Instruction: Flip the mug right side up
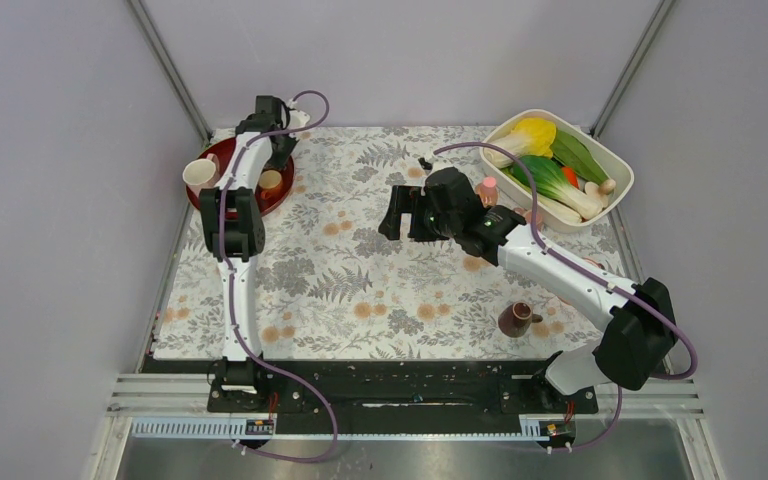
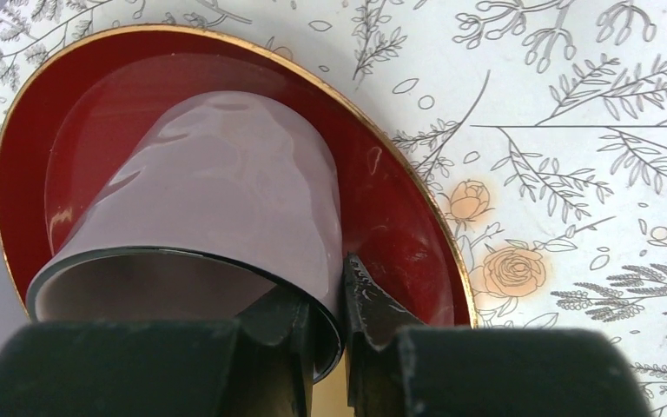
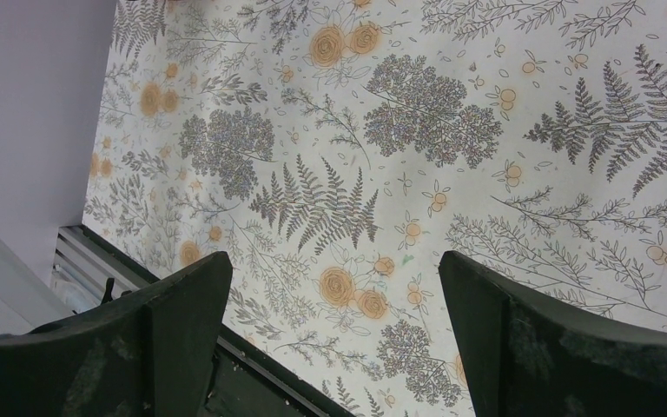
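Left wrist view: the left gripper (image 2: 334, 294) pinches the rim of the mug (image 2: 226, 191) over the plate (image 2: 399, 234). The right gripper (image 3: 334, 265) hangs wide open.

The left gripper (image 2: 340, 291) pinches the wall of the pale pink mug (image 2: 226, 182) at its rim, one finger (image 2: 288, 323) inside the mouth and the other outside against the wall. The mug is tipped, with its mouth toward the camera and its base pointing away, over a glossy red plate (image 2: 404, 230) with a thin gold edge. The plate sits on a white tablecloth (image 2: 573, 130) printed with grey ferns and orange roses.
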Motion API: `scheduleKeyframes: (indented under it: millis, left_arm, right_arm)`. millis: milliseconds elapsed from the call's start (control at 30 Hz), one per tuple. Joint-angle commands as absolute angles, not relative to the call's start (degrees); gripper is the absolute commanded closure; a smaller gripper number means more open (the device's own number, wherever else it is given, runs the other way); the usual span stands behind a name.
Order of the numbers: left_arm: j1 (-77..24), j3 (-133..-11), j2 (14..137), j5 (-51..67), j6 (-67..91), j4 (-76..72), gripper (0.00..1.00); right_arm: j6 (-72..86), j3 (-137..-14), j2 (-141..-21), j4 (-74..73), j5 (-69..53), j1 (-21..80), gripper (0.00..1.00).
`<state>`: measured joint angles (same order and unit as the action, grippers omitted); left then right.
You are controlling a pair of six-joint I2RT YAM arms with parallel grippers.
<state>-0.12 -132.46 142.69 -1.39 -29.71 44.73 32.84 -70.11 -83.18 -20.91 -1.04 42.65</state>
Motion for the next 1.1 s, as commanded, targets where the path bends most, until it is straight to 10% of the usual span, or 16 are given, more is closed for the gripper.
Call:
scheduleKeyframes:
  millis: [0, 133, 267, 500, 1067]
  left_arm:
    - [0.0, -131.56, 137.59, -1.78, -31.76, 42.41, 1.0]
    - [0.0, -129.71, 136.12, -1.06, -31.43, 42.09, 1.0]
    - [0.0, -129.99, 135.55, -1.39, -30.9, 41.03, 0.7]
    - [0.0, -130.16, 134.6, -2.52, -29.53, 37.43, 0.47]
    - [-0.88, -126.6, 119.09, 9.46, -24.02, 44.75, 0.22]
  right_arm:
    - [32.5, -70.2, -82.85, -19.37, -1.73, 43.17, 0.01]
    - [32.51, -70.2, -82.76, -19.46, -1.69, 43.23, 0.01]
    - [32.52, -70.28, -82.81, -19.48, -1.76, 43.19, 0.01]
    - [32.51, -70.35, -83.04, -19.52, -1.92, 43.18, 0.01]
    - [26.89, -74.29, -81.72, -26.64, 4.03, 43.23, 0.01]
